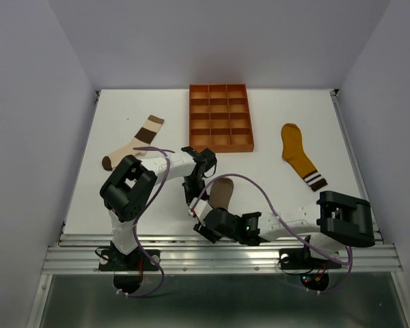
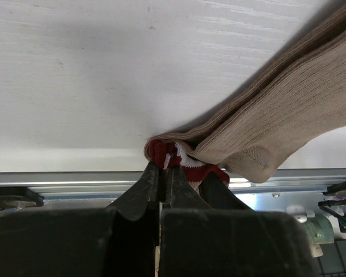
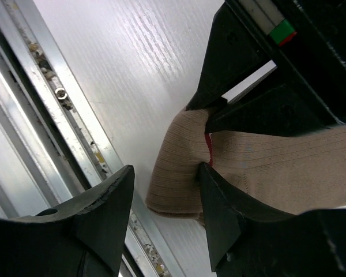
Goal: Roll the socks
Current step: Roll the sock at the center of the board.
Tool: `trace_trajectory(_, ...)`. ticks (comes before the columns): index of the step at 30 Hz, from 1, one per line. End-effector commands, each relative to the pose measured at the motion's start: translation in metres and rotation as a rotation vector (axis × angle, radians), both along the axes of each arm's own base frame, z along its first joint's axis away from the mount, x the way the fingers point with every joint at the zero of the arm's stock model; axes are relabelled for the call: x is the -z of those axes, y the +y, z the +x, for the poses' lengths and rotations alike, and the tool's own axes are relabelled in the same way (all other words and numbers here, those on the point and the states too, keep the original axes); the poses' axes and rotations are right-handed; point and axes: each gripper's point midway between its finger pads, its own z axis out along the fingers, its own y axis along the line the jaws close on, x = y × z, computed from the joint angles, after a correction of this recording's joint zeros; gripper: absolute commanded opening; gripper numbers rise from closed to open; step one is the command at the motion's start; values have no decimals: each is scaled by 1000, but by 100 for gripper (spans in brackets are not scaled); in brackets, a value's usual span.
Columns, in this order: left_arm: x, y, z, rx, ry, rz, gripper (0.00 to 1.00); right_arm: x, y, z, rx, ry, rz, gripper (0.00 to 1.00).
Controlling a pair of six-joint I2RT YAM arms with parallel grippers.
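On my feed the taupe sock (image 2: 288,115) is ribbed knit cloth, matt and soft, and its maroon-and-white cuff is a tighter knit. The worktop (image 2: 104,69) looks like white laminate with a faint streaky grain and a low sheen. The rail (image 3: 63,109) along its near edge is bare brushed metal. The left hand (image 2: 161,170) and right hand (image 3: 166,173) read as matt black plastic, a little rough at the edges. Farther off, the orange tray (image 1: 222,147) looks like smooth, rigid plastic. The mustard sock (image 1: 295,154) and colour-blocked sock (image 1: 133,141) are matt cloth.
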Motion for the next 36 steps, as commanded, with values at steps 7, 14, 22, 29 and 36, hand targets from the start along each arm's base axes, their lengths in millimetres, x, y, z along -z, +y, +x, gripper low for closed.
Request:
trace_trajectory(7, -1, 4, -4, 27, 16, 26, 0, 20, -11, 5, 101, -27, -94, 35)
trace_trajectory(14, -11, -7, 5, 27, -32, -37, 22, 29, -17, 5, 154, 0, -106, 2)
trace_trajectory(22, -27, 3, 42, -4, -177, -35, 45, 26, -8, -7, 133, 96, -52, 1)
trace_trajectory(29, -45, 28, 81, -103, -291, -80, 46, 8, -1, 2, 93, 241, 80, 1)
trace_trajectory(36, -59, 47, 100, -171, -372, -131, 49, 7, 1, 3, 34, 412, 150, 1)
